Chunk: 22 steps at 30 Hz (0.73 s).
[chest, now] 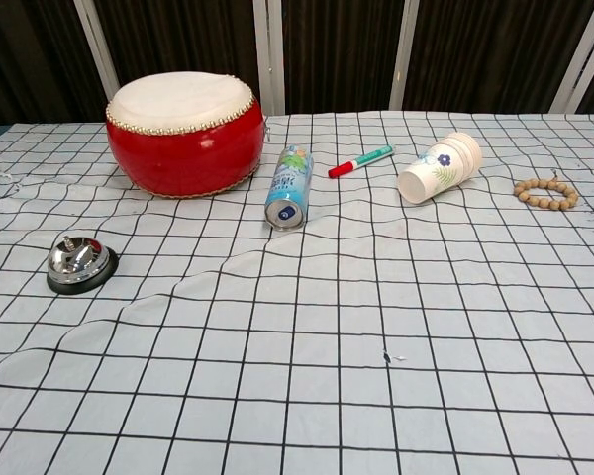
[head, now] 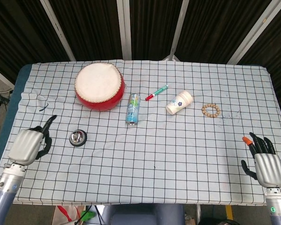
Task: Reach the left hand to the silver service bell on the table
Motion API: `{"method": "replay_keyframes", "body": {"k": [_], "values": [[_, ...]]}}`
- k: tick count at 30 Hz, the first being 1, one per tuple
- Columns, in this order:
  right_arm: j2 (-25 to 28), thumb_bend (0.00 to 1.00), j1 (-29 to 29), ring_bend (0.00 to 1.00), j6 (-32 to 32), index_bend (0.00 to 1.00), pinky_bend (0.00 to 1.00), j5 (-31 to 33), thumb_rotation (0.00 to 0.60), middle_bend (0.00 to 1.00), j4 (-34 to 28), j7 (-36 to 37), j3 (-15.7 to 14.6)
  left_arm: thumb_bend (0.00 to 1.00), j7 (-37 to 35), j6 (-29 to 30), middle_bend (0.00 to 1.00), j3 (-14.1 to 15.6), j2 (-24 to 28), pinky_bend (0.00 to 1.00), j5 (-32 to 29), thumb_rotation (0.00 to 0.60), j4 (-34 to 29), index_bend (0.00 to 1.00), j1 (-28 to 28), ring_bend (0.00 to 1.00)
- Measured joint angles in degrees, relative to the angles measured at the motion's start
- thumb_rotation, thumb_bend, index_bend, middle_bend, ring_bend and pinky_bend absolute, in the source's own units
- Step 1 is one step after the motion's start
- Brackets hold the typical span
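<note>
Two hands showed in our head view, neither holding anything. We saw the table point(head: 187, 159) under a checked cloth, the red drum point(head: 99, 86) toward its far left. Our left hand point(head: 29, 144) hung at the left edge, one finger extended, apart from the silver service bell point(head: 78, 138). Our right hand point(head: 264, 161), fingers spread, sat by the near right corner.

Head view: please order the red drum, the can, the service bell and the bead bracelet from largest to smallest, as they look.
1. red drum, clearly largest.
2. can, lying on its side.
3. service bell and bead bracelet: they look about alike, so I do not rank them.
</note>
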Motion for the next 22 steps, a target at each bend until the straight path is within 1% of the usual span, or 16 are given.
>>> {"method": "replay_keyframes", "body": {"k": [1, 2, 3, 5, 6, 9, 13, 17, 22], "values": [[0.02, 0.4, 0.01, 0.12, 0.02, 0.18, 0.08, -0.07, 0.6, 0.08, -0.05, 0.01, -0.01, 0.56, -1.22, 0.79, 0.22, 0.85, 1.42, 0.15, 1.03, 0.6, -0.86, 0.0, 1.34, 0.09], [0.04, 0.4, 0.01, 0.12, 0.06, 0.18, 0.08, -0.16, 0.6, 0.08, -0.1, 0.03, -0.02, 0.56, -2.11, 1.13, 0.15, 1.58, 2.29, 0.09, 1.59, 0.6, -1.35, 0.0, 2.18, 0.04], [0.05, 0.4, 0.02, 0.12, 0.09, 0.18, 0.08, -0.24, 0.6, 0.08, -0.14, 0.06, -0.03, 0.56, -2.94, 1.37, 0.1, 2.31, 2.92, 0.04, 2.07, 0.6, -1.72, 0.0, 2.8, 0.01], [0.09, 0.4, -0.01, 0.12, 0.24, 0.18, 0.08, -0.41, 0.6, 0.08, -0.19, 0.23, -0.05, 0.56, -5.07, 2.05, 0.04, 3.62, 3.84, 0.0, 3.46, 0.6, -2.05, 0.0, 4.05, 0.0], [0.11, 0.4, -0.03, 0.12, 0.32, 0.17, 0.08, -0.46, 0.6, 0.08, -0.19, 0.3, -0.06, 0.56, -6.1, 2.47, 0.02, 4.08, 4.11, 0.0, 4.19, 0.6, -2.02, 0.0, 4.67, 0.0], [0.16, 0.4, -0.15, 0.12, 0.7, 0.17, 0.06, -0.63, 0.6, 0.08, -0.14, 0.56, -0.04, 0.56, -9.61, 4.7, 0.01, 5.48, 4.42, 0.0, 7.29, 0.6, -0.88, 0.0, 6.88, 0.0], [0.23, 0.4, -0.41, 0.1, 1.51, 0.16, 0.04, -0.75, 0.6, 0.08, -0.04, 0.79, 0.15, 0.56, -12.73, 8.72, 0.01, 6.93, 3.74, 0.0, 10.57, 0.6, 2.81, 0.0, 10.0, 0.0], [0.4, 0.4, -0.68, 0.09, 2.25, 0.16, 0.04, -1.17, 0.6, 0.08, -0.01, 1.32, 0.21, 0.56, -13.76, 12.67, 0.01, 7.37, 1.85, 0.0, 11.8, 0.6, 6.78, 0.0, 12.85, 0.0], [0.66, 0.4, -0.62, 0.09, 2.59, 0.16, 0.04, -2.39, 0.6, 0.08, -0.13, 1.82, 0.03, 0.56, -13.79, 14.15, 0.01, 6.99, -0.15, 0.0, 12.87, 0.6, 10.04, 0.0, 14.38, 0.0]]}}
